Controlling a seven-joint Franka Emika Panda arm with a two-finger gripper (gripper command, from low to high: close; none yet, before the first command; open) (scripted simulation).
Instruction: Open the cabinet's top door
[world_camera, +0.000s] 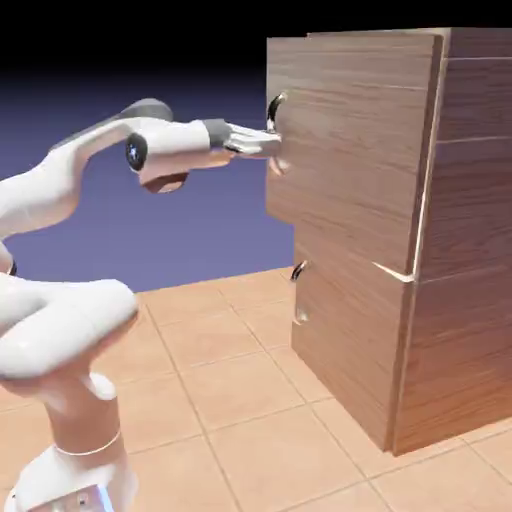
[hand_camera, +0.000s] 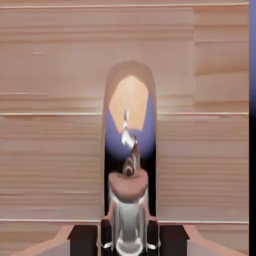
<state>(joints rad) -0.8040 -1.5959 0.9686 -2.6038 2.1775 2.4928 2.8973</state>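
Gripping the handle of the top door, we have the tool clamped on that curved metal bar straight ahead of it. The cabinet stands just beyond, door barely ajar. We judge a steady pull following the hinge arc keeps the grip from slipping.

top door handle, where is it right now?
In the exterior view the handle sits at the top door's left edge, near the cabinet's top, with the gripper shut on it.
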